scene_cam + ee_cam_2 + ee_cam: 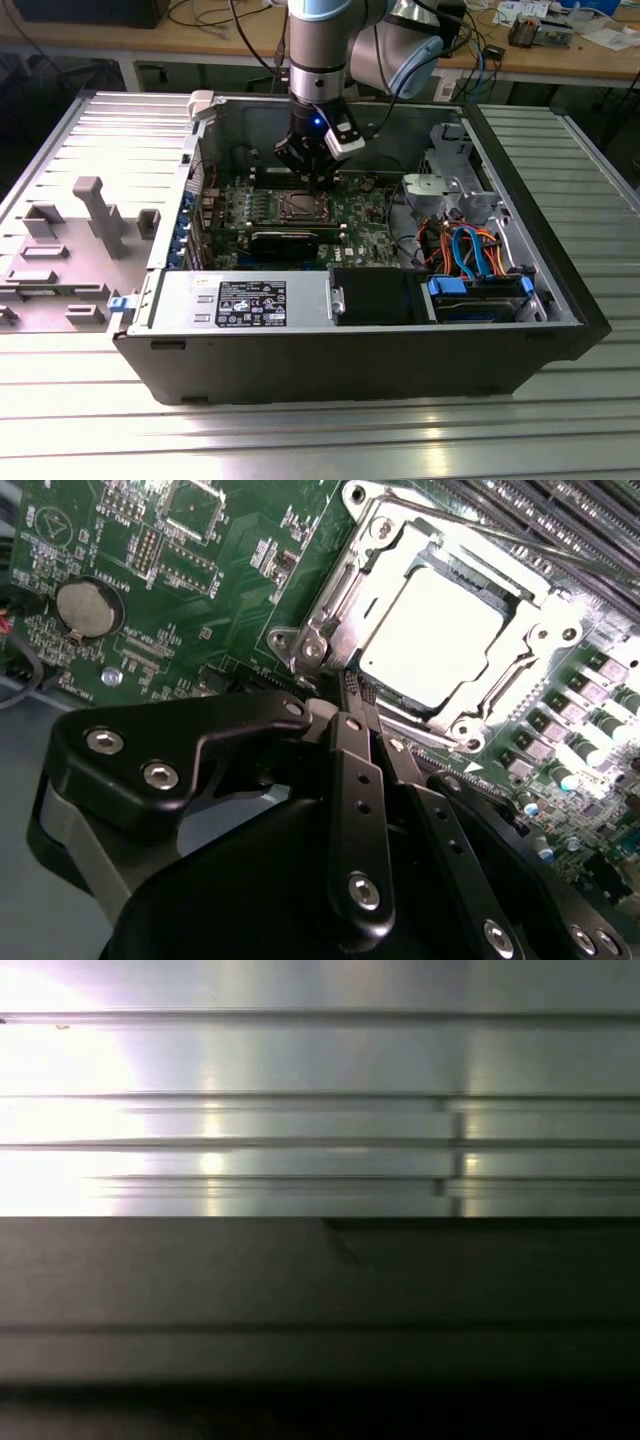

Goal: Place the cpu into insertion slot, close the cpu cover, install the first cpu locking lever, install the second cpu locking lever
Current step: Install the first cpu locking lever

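I see the cpu [435, 635] as a pale, matt silver-grey metal face, smooth to the eye. The cover [335, 600] around it is bare bright metal, shinier and catching glare. The board [200, 600] has a glossy green coat, and its coin cell [88, 608] is dull silver metal. My gripper [350, 690] looks smooth matt black, with polished screw heads. The case [330, 370] is dark grey matt sheet metal. The table [300, 440] is ribbed pale metal, gleaming. The cables [470, 250] are glossy blue and orange plastic.
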You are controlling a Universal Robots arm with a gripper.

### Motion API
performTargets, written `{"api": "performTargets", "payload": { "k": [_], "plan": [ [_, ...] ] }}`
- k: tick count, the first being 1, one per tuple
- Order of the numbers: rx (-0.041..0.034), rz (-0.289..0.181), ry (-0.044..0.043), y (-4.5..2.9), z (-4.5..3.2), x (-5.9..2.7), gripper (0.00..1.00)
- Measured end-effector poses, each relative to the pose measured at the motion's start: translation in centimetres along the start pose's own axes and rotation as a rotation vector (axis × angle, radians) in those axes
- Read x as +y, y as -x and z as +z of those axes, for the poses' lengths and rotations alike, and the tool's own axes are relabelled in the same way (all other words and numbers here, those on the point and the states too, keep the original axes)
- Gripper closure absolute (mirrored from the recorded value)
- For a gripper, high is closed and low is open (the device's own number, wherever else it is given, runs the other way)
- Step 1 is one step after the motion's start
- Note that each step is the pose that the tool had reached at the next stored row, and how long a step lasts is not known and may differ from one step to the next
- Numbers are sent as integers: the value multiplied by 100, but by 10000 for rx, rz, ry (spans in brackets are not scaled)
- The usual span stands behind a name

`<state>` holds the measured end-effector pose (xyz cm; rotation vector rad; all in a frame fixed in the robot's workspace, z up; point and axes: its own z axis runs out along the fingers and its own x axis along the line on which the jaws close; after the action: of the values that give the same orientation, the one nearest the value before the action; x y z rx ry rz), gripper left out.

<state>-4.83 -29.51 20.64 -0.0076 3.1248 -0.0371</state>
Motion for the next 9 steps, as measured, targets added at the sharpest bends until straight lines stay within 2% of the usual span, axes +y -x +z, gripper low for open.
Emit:
{"api": "performTargets", "payload": {
  "k": [4, 6, 9],
  "plan": [
    [13, 0, -6, -1, -14, -3, 89],
    [13, 0, -6, -1, -66, -5, 89],
    [14, -1, -6, 0, -99, -7, 89]
  ]
}}
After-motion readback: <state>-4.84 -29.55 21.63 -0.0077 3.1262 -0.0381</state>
